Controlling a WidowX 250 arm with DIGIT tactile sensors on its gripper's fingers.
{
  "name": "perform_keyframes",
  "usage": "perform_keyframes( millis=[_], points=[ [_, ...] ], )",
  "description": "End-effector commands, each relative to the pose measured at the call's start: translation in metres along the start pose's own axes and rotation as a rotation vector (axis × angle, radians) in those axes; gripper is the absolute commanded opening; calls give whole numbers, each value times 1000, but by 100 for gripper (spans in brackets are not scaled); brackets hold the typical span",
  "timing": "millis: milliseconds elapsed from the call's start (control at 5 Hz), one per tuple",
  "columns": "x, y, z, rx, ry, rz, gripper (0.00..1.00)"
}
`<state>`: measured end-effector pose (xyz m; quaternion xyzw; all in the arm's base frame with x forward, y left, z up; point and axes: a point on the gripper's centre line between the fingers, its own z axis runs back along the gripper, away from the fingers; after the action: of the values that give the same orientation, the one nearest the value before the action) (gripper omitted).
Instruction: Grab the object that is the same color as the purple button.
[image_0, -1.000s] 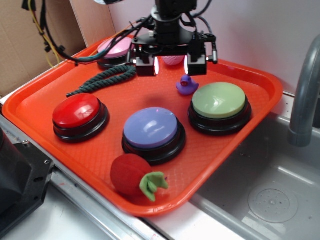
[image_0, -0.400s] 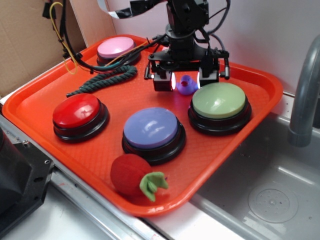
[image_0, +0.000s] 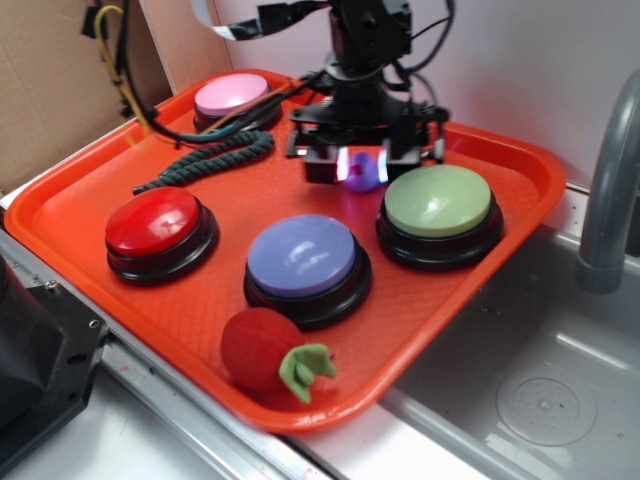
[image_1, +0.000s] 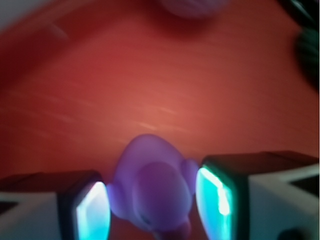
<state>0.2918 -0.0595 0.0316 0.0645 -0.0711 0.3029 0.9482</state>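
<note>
— Where do you see the duck (image_0: 362, 172)?
— On the tray (image_0: 80, 190), between the gripper (image_0: 360, 165) fingers, just behind the purple button (image_0: 303, 257) and left of the neighbouring button (image_0: 439, 203).
— And on your near side?
— The plush toy (image_0: 268, 350) lies in front of the purple button; another button (image_0: 156, 224) sits left, the rope (image_0: 210, 160) behind that, and one more button (image_0: 232, 97) at the far back.

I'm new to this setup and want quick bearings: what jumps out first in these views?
The gripper, pads glowing, sits low at the back of the orange tray, straddling a tiny purple duck; its fingers have just closed on the duck. Around it are big dome buttons: the purple button mid-front, green right, red left.
</note>
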Motion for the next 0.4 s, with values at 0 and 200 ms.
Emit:
perform_keyframes(
  millis=[0, 200],
  points=[
    [6, 83, 120, -3, -45, -286, 0],
    [10, 118, 160, 9, 9, -356, 0]
  ],
)
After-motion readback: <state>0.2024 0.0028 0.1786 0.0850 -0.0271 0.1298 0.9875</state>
